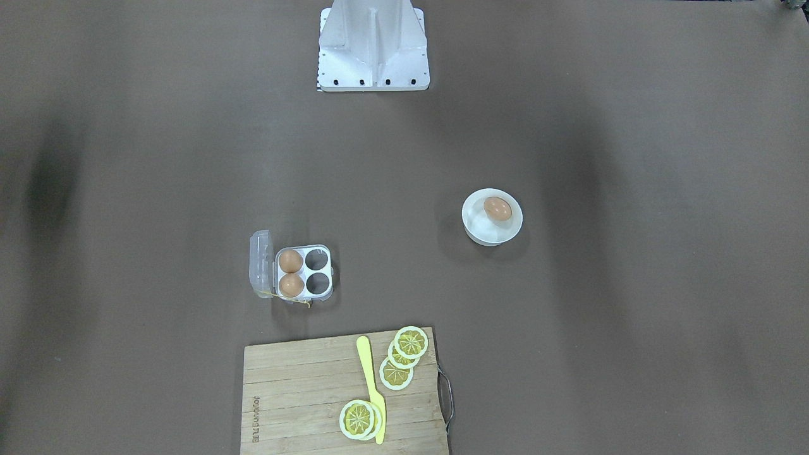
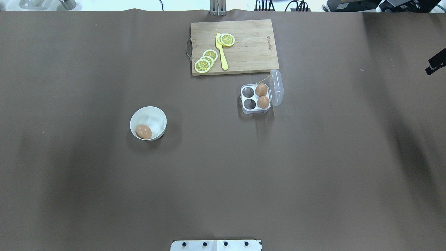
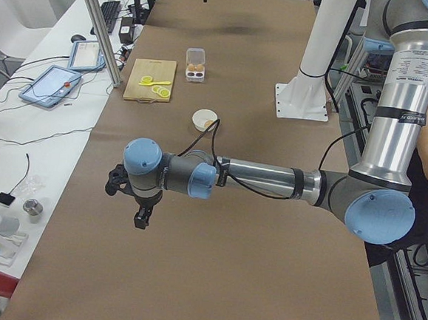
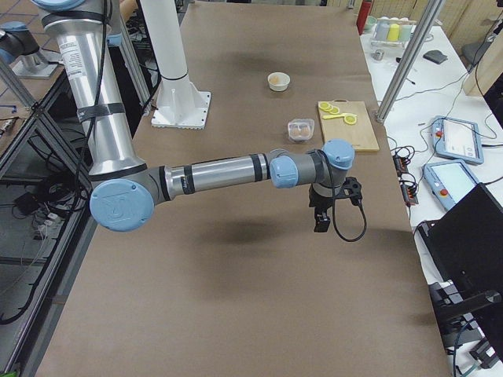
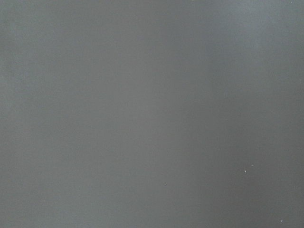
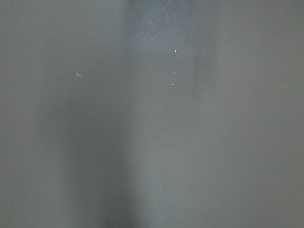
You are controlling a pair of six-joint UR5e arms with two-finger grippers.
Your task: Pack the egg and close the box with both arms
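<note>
Right, egg [image 2: 143, 131] in white bowl [image 2: 155, 118], box [image 2: 255, 96] open by far edge, left gripper [image 3: 141, 219] and right gripper [image 4: 321, 225] over desk ends — I can't tell open or closed.

Brown egg [image 2: 143, 131] lies in white bowl [image 2: 153, 112] — clear box [image 2: 256, 98] stands open, well apart.

A brand mark [image 1: 256, 419] stands on the cutting board [image 1: 303, 392], too small to read. The label [image 3: 409, 70] on the left arm [image 3: 394, 137] is illegible too.
</note>
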